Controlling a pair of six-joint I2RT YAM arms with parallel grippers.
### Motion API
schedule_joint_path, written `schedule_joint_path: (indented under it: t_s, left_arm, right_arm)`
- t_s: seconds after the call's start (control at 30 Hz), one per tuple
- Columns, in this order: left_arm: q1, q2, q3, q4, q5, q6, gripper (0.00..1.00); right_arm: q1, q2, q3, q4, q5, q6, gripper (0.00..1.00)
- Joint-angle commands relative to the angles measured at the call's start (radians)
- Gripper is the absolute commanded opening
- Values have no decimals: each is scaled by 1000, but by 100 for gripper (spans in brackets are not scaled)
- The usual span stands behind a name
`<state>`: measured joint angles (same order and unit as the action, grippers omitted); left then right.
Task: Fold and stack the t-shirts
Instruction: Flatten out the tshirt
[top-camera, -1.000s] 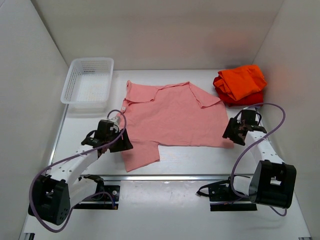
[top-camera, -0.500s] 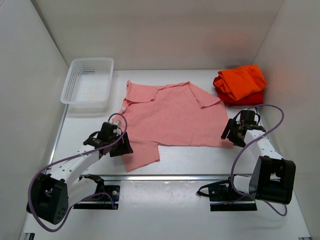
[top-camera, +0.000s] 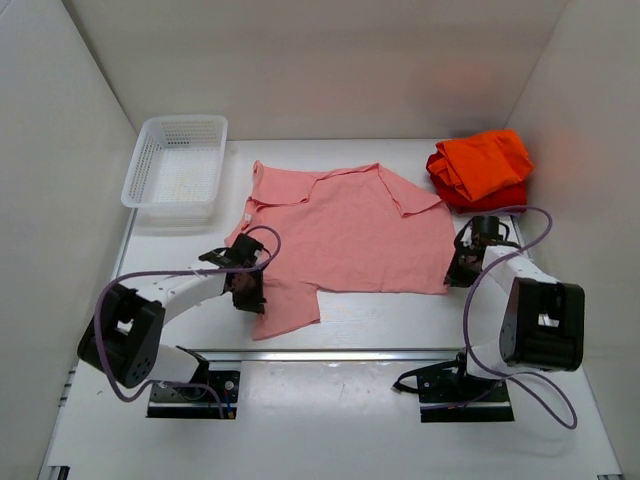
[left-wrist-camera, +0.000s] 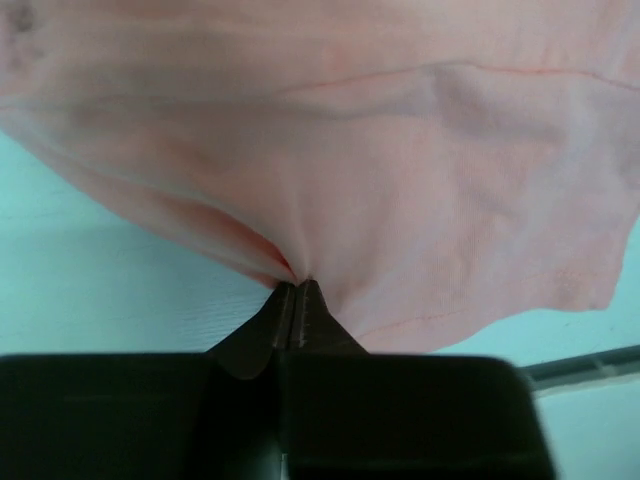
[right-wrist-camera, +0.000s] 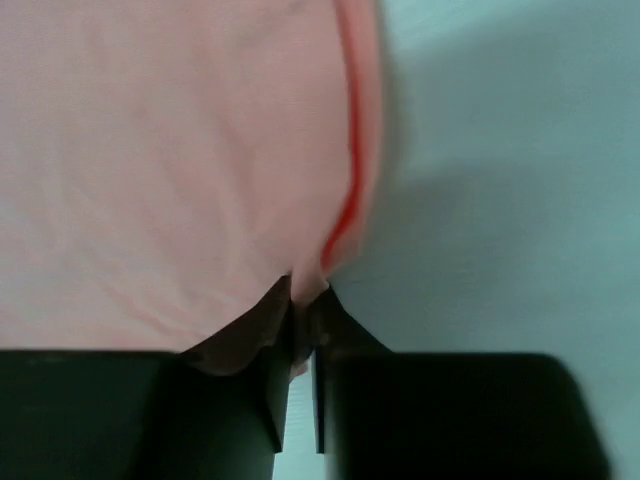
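Note:
A salmon-pink collared t-shirt (top-camera: 345, 235) lies spread flat in the middle of the table. My left gripper (top-camera: 250, 292) is shut on its near-left edge; the left wrist view shows the cloth (left-wrist-camera: 400, 170) pinched into a pucker at the gripper's (left-wrist-camera: 297, 285) tips. My right gripper (top-camera: 457, 274) is shut on the shirt's near-right corner, where the right wrist view has the hem (right-wrist-camera: 345, 215) bunched between the gripper's (right-wrist-camera: 305, 295) tips. A folded orange t-shirt (top-camera: 487, 160) rests on a red one (top-camera: 490, 197) at the back right.
A white mesh basket (top-camera: 177, 172) stands at the back left of the table, beside the shirt's left sleeve. White walls enclose the table on three sides. A metal rail (top-camera: 350, 353) runs along the near edge, in front of both arm bases.
Both grippers have gone from open to shut on the pink shirt's near edge. The left gripper moved slightly toward the near side; the right one moved slightly in.

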<state>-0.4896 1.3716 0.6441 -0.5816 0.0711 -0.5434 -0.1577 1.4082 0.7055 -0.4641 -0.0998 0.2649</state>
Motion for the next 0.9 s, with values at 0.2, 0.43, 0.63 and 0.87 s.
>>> schedule_joint_path:
  t_s: [0.2, 0.43, 0.63, 0.87]
  left_arm:
    - [65, 52, 193, -29, -37, 132, 0]
    - [203, -91, 641, -40, 39, 174, 0]
    - [218, -225, 812, 14, 179, 160, 0]
    - [168, -353, 1075, -40, 78, 177, 0]
  right_arm:
    - [107, 40, 129, -33, -113, -10, 0]
    - [86, -141, 394, -93, -153, -49, 0]
    - [58, -366, 548, -116, -190, 51, 0]
    - [21, -604, 734, -148, -176, 44, 1]
